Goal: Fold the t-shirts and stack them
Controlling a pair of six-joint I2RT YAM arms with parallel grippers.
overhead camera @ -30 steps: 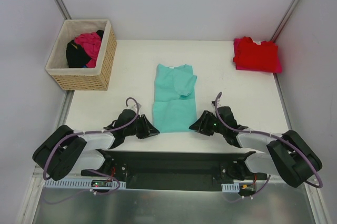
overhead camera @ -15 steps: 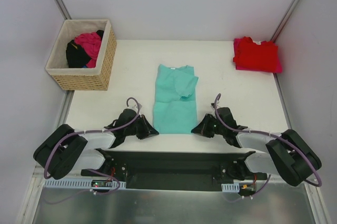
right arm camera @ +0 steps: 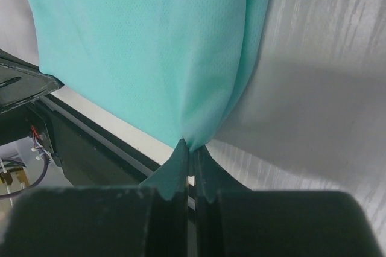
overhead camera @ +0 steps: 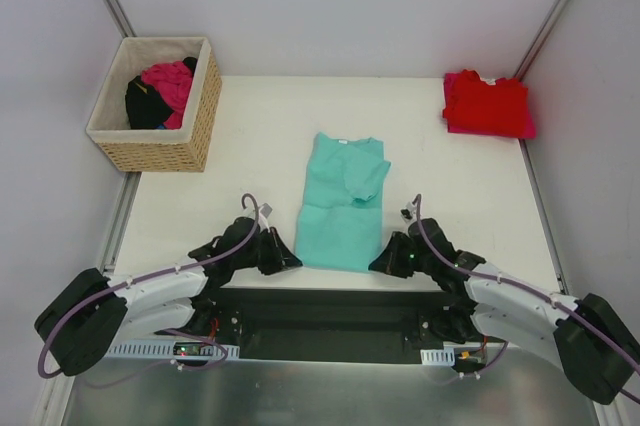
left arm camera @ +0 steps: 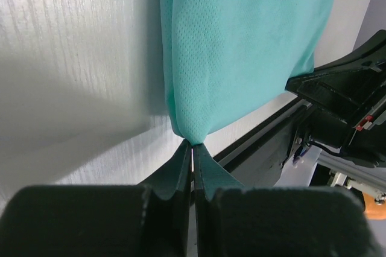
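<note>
White bench (overhead camera: 240, 146), faint wood-grain streaks, plain grey walls around it. Centre-near lies the teal t-shirt (overhead camera: 345, 211), folded lengthwise into a narrow strip. Its collar is at the far end and one sleeve is flapped over on the right side. Up close the knit is a fine pin-hole mesh. My left pincer (overhead camera: 293, 260) is clamped tight on its near left corner; the cloth puckers to a point between the black wedge-shaped fingers (left arm camera: 181, 166). My right pincer (overhead camera: 377, 264) is likewise closed on the near right corner, fabric pleated at the tips. Both corners sit by the bench's near edge, just beside the black base rail (overhead camera: 330, 311). Far right corner: red t-shirt (overhead camera: 487, 101) folded to a rough rectangle, lying on a magenta one (overhead camera: 525, 131) that peeks out beneath. Far left: square wicker basket (overhead camera: 160, 151) with a pale liner, holding a crumpled pink garment (overhead camera: 170, 79) and a black garment (overhead camera: 143, 106).
</note>
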